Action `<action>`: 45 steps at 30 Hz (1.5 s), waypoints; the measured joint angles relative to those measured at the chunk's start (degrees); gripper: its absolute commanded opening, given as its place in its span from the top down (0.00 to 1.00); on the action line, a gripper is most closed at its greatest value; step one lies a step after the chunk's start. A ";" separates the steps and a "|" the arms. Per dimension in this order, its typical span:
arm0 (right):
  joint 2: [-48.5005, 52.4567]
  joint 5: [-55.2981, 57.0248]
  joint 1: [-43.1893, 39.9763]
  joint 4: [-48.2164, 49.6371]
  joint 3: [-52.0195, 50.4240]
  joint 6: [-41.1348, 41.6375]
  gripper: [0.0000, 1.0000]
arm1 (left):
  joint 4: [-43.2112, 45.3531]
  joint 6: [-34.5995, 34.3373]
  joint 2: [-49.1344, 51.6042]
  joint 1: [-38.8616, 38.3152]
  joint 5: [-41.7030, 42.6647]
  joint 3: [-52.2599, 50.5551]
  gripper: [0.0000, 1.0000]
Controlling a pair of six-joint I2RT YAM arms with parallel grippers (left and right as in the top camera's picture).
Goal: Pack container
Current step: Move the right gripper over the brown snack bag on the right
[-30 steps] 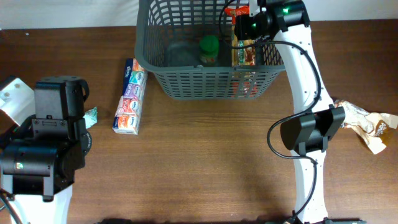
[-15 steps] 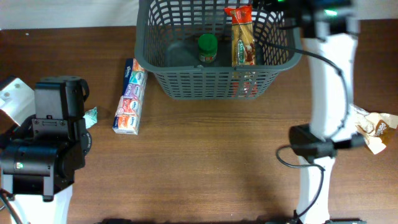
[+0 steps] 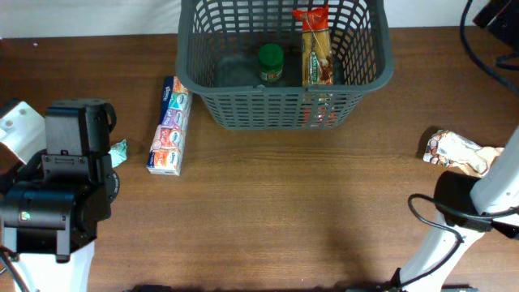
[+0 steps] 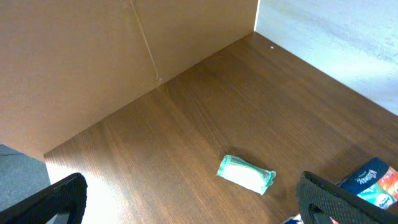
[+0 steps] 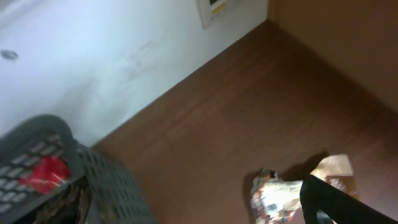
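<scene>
1. Overhead: The large dark grey plastic basket with slotted lattice sides (image 3: pixel 276 109) sits at the far edge of the brown wooden table (image 3: pixel 276 211), near its middle. Inside it, a green-lidded jar (image 3: pixel 271 63) stands beside a tall clear packet of pasta with a red top (image 3: pixel 317 50). A long multicoloured pack of tissues (image 3: pixel 169 126) lies just left of the basket. A small green-and-white wrapped packet (image 3: pixel 119 152) rests between the tissues and the black left arm (image 3: pixel 61 195). The white right arm (image 3: pixel 466 207) rises from the near right corner, close to a crumpled tan and white snack bag (image 3: pixel 458 152).

2. Left wrist: The left gripper (image 4: pixel 191 183) hovers over bare table with its two dark fingers (image 4: pixel 62 196) spread wide and nothing between them. The small green-and-white packet lies ahead, and a corner of the tissue pack shows at the lower right. A brown cardboard panel (image 4: pixel 93 56) stands behind the table.

3. Right wrist: The view is blurred. Of the right gripper (image 5: pixel 193 196), both dark fingers show, at the lower left and lower right, spread wide open. The basket's corner fills the lower left, with something red inside. The crumpled snack bag lies on the table by the right finger.
</scene>
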 measured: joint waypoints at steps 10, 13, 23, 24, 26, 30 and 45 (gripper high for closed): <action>-3.63 5.60 -9.99 0.02 -10.84 16.35 0.01 | -0.02 0.00 0.00 -0.02 -0.02 0.00 0.01; -8.55 5.92 -14.16 0.07 -24.50 23.74 0.01 | 0.00 0.02 0.00 -0.02 0.00 0.00 0.01; -14.12 5.44 -22.12 5.22 -65.20 42.62 0.01 | 0.00 0.00 0.00 0.00 0.00 0.00 0.01; -14.10 5.44 -22.12 7.19 -67.43 43.15 0.01 | -0.02 0.00 0.00 0.00 0.00 0.00 0.01; -14.08 5.44 -22.12 11.41 -71.10 44.15 0.01 | -0.02 0.02 0.00 0.00 0.00 0.00 0.01; -14.05 5.22 -22.12 19.10 -76.48 46.62 0.01 | 0.00 0.02 0.00 0.00 0.00 0.00 0.01; -4.22 -4.13 -20.33 30.47 -78.12 52.87 0.01 | 0.00 0.02 0.00 0.00 0.00 0.00 0.01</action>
